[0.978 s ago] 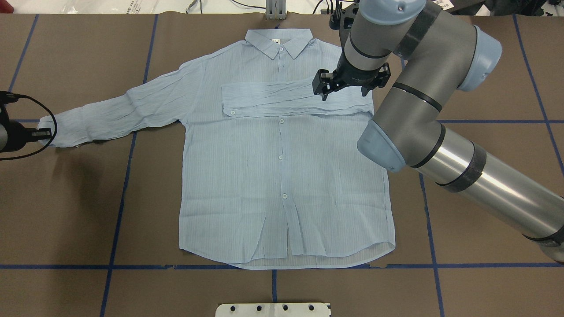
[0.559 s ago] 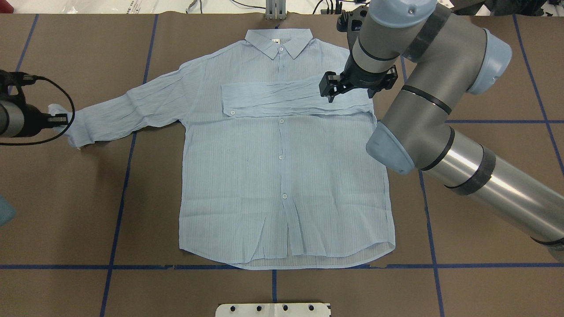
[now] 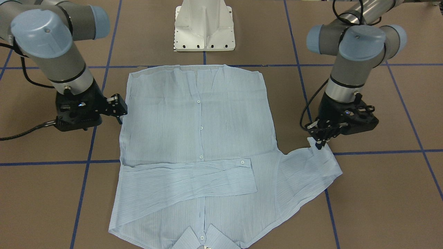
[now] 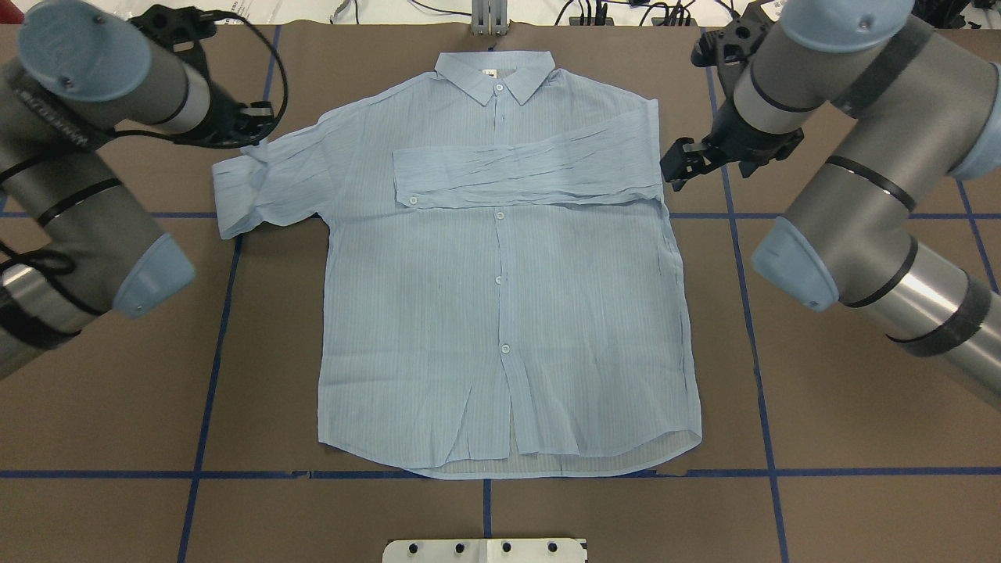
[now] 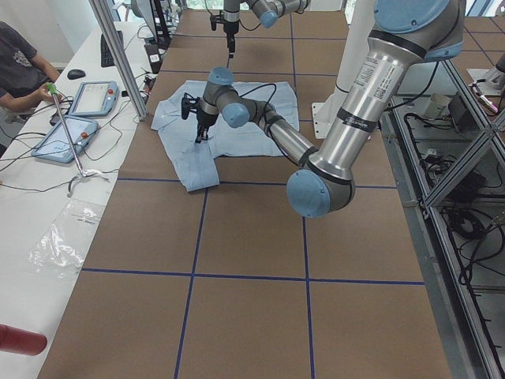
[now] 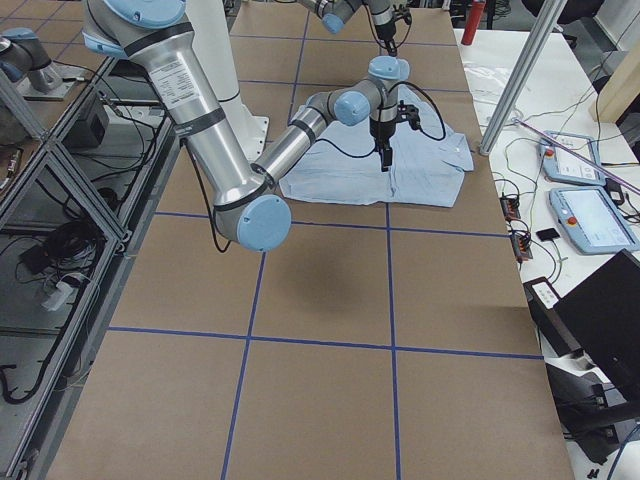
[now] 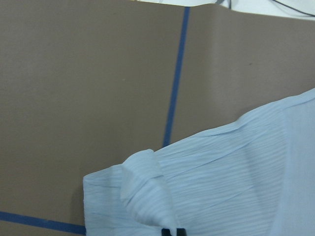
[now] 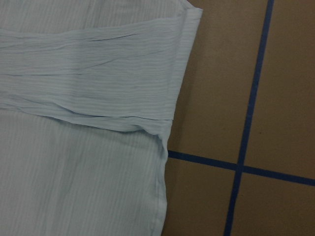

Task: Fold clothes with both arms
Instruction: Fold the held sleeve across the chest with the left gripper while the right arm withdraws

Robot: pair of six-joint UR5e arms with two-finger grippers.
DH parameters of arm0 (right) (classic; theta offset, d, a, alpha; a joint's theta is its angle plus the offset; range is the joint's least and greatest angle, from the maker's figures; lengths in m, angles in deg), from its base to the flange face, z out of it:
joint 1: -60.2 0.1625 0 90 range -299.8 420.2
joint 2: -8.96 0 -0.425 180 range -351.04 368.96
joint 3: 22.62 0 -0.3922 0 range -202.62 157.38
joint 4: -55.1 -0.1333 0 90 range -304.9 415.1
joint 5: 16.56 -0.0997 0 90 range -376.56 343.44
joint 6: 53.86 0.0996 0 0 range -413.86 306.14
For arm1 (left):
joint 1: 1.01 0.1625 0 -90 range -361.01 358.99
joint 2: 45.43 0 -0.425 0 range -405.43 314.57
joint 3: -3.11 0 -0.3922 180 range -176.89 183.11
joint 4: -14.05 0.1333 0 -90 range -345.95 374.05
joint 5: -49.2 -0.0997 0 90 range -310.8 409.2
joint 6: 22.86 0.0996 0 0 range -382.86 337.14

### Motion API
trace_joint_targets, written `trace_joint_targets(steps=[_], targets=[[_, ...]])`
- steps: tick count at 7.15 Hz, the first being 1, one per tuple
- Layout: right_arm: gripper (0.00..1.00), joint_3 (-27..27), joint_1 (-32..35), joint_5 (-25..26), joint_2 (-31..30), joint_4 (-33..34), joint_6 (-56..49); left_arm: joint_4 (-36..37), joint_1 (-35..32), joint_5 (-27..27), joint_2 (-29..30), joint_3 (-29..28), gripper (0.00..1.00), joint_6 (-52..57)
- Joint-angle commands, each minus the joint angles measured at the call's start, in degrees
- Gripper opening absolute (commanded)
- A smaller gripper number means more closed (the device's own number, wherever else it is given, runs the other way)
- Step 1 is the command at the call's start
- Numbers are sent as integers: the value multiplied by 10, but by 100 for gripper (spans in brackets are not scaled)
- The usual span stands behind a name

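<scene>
A light-blue shirt [image 4: 500,313] is lying flat, buttons up, on a brown table [image 4: 844,407]. The left gripper [image 3: 320,142] is pinching its sleeve [image 4: 258,180] (doubled back inward). The right gripper [image 4: 677,166] is hovering just beside the shirt, jaws apart and empty.

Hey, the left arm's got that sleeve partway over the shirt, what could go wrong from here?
The left gripper pinches only a small bit of the sleeve, so the thin cloth might slip out and drop short. The sleeve is bunched and curled near the grip, so it may land creased. Swinging it across could also rumple the other sleeve folded across the shirt.
</scene>
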Motion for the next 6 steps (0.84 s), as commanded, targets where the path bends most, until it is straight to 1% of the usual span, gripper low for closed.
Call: trace_joint_targets(steps=[1,2,3,4,6], targets=[[100,-19,51,-32,-75,-1,-82,3,7,41,178,-117,0,-130],[100,-22,76,-47,-98,-1,-117,-50,25,44,241,-179,0,-213],[100,-19,94,-58,-115,-1,-147,-123,51,43,281,-236,0,-283],[100,-16,97,-57,-115,-1,-153,-166,76,42,286,-256,0,-325],[100,-14,97,-57,-114,-1,-150,-172,99,32,284,-273,0,-348]])
